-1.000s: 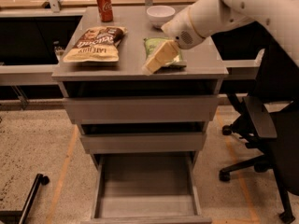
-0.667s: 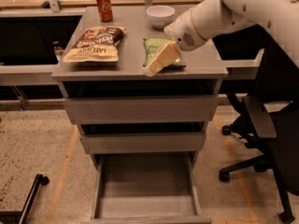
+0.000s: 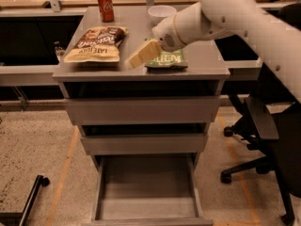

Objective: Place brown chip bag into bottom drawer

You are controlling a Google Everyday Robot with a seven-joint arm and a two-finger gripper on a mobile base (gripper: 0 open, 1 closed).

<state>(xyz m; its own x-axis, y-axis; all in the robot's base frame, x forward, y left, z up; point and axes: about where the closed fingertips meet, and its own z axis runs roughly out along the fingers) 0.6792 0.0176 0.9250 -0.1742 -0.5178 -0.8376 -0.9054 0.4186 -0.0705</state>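
The brown chip bag lies flat on the left half of the grey cabinet's top. It has a dark brown upper part, a tan lower part and white lettering. My gripper hangs above the cabinet top, between the brown bag and a green chip bag, and touches neither visibly. The arm reaches in from the upper right. The bottom drawer is pulled out and open, with nothing in it. The two drawers above it are closed.
A red soda can and a white bowl stand at the back of the cabinet top. A black office chair is to the cabinet's right. A black leg with a wheel lies on the floor at the lower left.
My gripper has moved left, from over the green bag towards the brown chip bag. The bags and the drawer have not moved.
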